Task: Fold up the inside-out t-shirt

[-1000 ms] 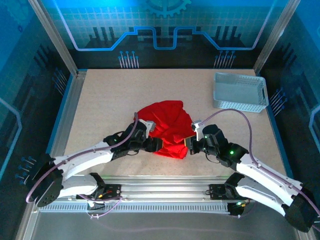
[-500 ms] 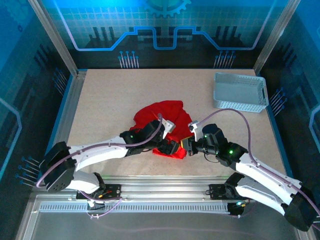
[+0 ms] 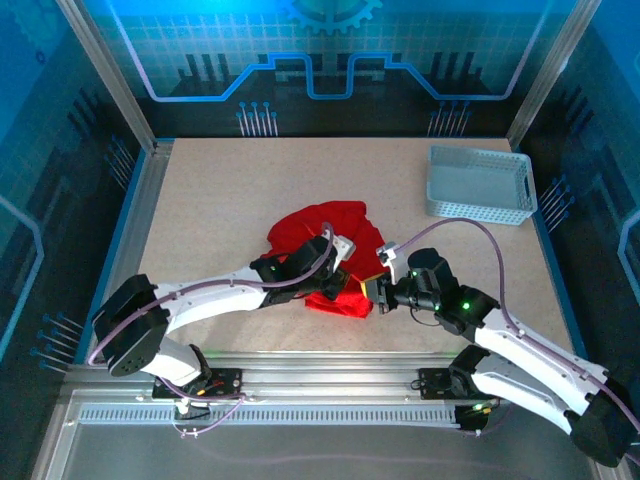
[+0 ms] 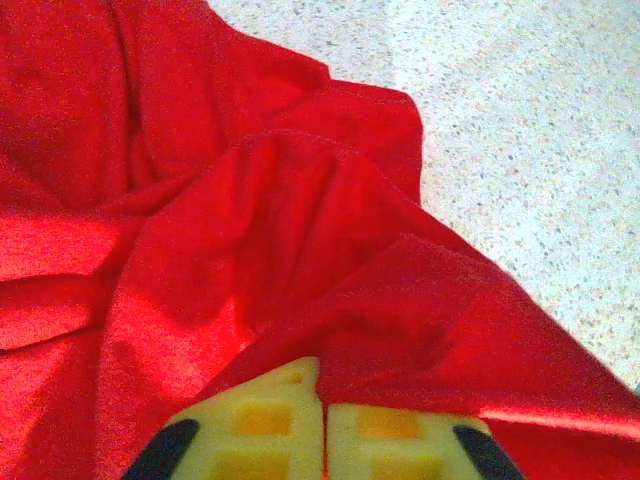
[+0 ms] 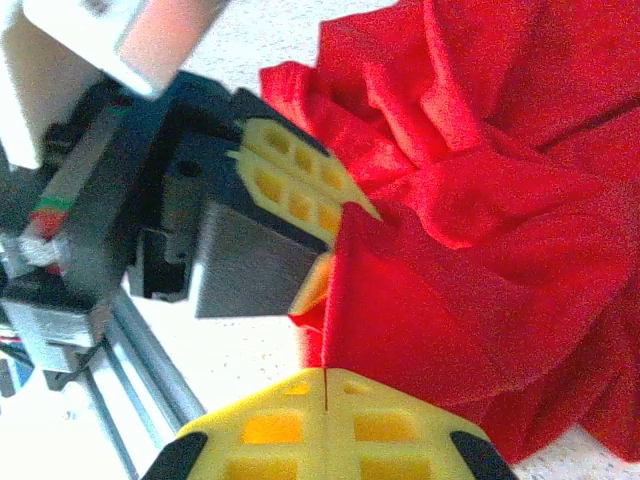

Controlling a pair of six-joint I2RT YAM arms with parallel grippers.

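Both my grippers are busy on the same bit of cloth right now. My left gripper (image 4: 323,425) has its yellow pads pressed flat together, with a fold of the red t-shirt (image 4: 250,230) nipped in the seam between them. In its wrist view the cloth bunches up right over the tips. My right gripper (image 5: 327,400) is the same deal: pads squeezed together, and a stiff ridge of red fabric stands straight up out of the pinch. From the right wrist I can see the left one's pads just beside mine, clamped on the same fold from the left.

From the overhead view the two grippers sit nearly nose to nose at the near right edge of the shirt. The left arm reaches in from the left across the shirt's near side, and the right arm comes in from the right.

The shirt itself is a crumpled heap, roughly mid-table and a bit toward the near side, lying on the speckled beige table (image 3: 220,190). A light blue mesh basket (image 3: 480,185) sits in the far right corner, well apart from the shirt.
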